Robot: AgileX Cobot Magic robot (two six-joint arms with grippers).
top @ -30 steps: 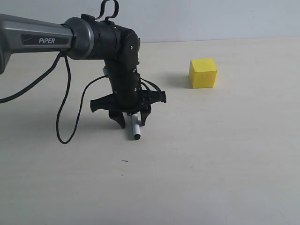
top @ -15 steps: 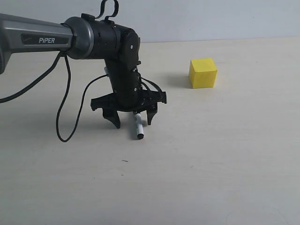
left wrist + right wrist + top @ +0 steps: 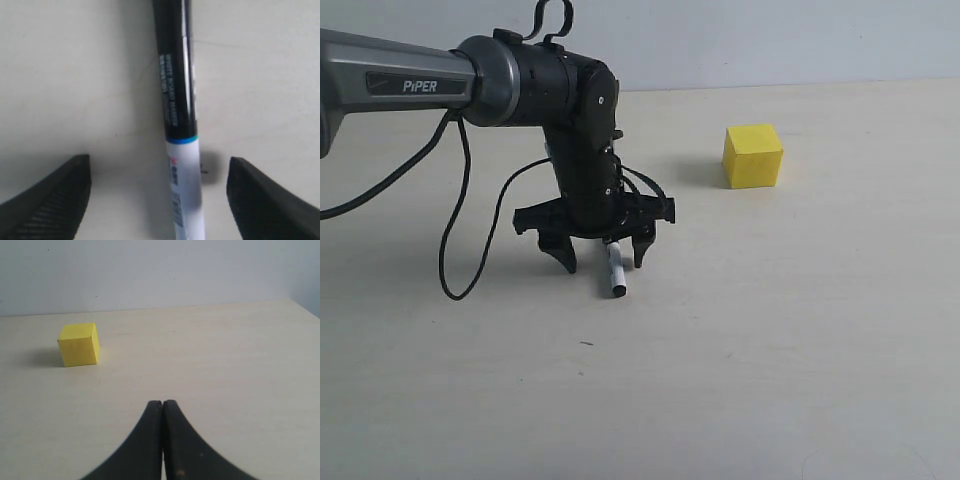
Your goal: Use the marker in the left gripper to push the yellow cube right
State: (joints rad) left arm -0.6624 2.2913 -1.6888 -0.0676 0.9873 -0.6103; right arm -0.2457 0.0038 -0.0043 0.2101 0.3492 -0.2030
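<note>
The marker lies on the table under my left gripper, its white barrel and black tail tip poking out toward the front. In the left wrist view the marker runs between the two fingers with a clear gap on each side, so the left gripper is open and holds nothing. The yellow cube sits to the right and farther back, well apart from the marker. My right gripper is shut and empty, with the yellow cube some way ahead of it.
A black cable loops down from the grey PiPER arm onto the table at the left. The pale table ends at a light wall behind the cube.
The left gripper's fingers have spread apart and let go of the marker, which now rests on the table between them. The cube has not moved.
</note>
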